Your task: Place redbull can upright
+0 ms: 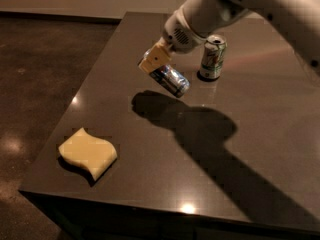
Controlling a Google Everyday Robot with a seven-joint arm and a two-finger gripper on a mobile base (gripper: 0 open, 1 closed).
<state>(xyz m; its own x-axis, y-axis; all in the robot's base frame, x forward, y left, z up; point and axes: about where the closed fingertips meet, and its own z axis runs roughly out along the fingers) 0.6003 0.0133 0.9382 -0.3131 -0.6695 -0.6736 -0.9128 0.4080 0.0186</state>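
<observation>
The redbull can (pixel 171 80) is a slim blue-and-silver can. It hangs tilted in the air above the dark table (pixel 150 174), its far end pointing down to the right. My gripper (pixel 155 61) is shut on its upper left end, with a tan finger pad (pixel 151 60) across it. The can's shadow lies on the table just below. The arm reaches in from the upper right.
A wider white-and-green soda can (pixel 213 57) stands upright just right of the gripper. A yellow sponge (pixel 88 152) lies near the table's front left corner. The table's left edge drops to a dark floor (pixel 40 84).
</observation>
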